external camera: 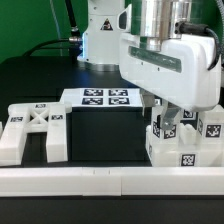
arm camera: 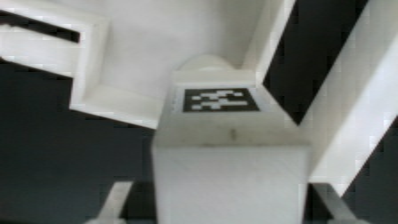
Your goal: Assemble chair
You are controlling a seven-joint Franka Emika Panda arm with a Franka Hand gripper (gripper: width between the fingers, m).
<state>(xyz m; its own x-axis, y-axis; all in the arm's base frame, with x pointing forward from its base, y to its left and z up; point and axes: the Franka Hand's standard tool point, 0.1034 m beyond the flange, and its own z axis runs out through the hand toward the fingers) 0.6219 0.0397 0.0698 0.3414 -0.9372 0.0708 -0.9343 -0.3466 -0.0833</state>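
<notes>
Claw (external camera: 166, 113) around chair block (arm camera: 222, 150), fingertips hidden

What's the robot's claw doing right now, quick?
Gripper: closed on a white chair piece; the wrist view shows the piece sitting snug between its fingers.

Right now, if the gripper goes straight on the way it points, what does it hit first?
The tagged white chair piece: the wrist view shows it dead ahead, right between the fingers of the gripper. Depth is unclear; can't tell if it's gripped.
</notes>
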